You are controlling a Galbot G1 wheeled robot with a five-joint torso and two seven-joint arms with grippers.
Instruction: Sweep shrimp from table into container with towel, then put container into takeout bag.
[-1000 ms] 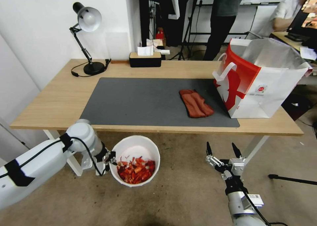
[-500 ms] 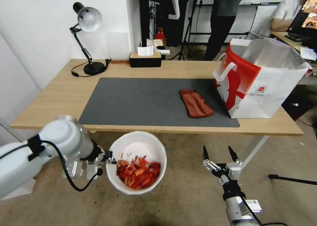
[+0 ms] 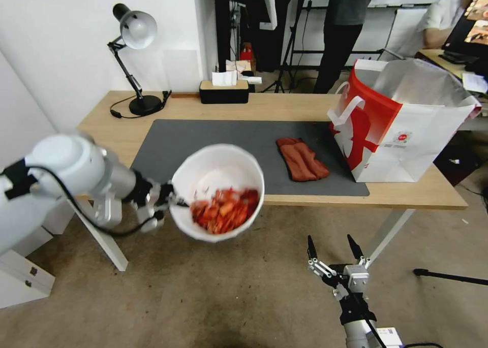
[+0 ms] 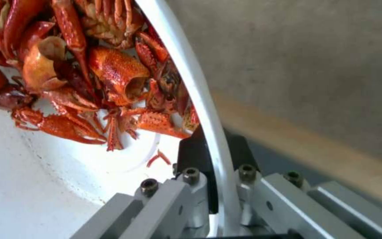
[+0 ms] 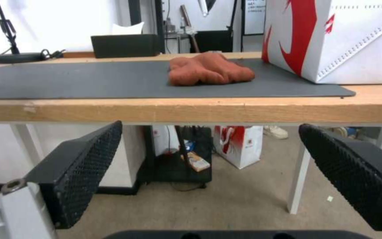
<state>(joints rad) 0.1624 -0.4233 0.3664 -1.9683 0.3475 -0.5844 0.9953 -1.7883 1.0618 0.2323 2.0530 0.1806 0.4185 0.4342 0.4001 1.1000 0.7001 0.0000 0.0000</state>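
My left gripper [image 3: 170,201] is shut on the rim of the white container [image 3: 216,171], holding it in the air at the table's front edge. The container [image 4: 45,199] holds a heap of red-orange shrimp [image 3: 226,208], glossy shells close up [image 4: 116,74]; the rim passes between the fingers [image 4: 191,156]. The rust-red towel [image 3: 301,159] lies folded on the dark mat [image 3: 203,150] of the table [image 3: 101,145], also seen edge-on as the towel [image 5: 209,69]. The takeout bag [image 3: 401,122] stands open at the table's right end, and its red-and-white side, the takeout bag [image 5: 346,36], is beside the towel. My right gripper [image 3: 330,250] is held open in front of the table, pads [image 5: 89,166] wide apart.
A desk lamp [image 3: 133,58] and a black tissue box [image 3: 223,90] stand at the back of the table. White table legs [image 3: 104,241] drop below the front edge. People stand and sit in the room behind. A small bag [image 5: 237,144] sits on the floor under the table.
My left arm has lifted the container with the shrimp from below the table's edge up to about table height. The right gripper has shifted a little, still open.
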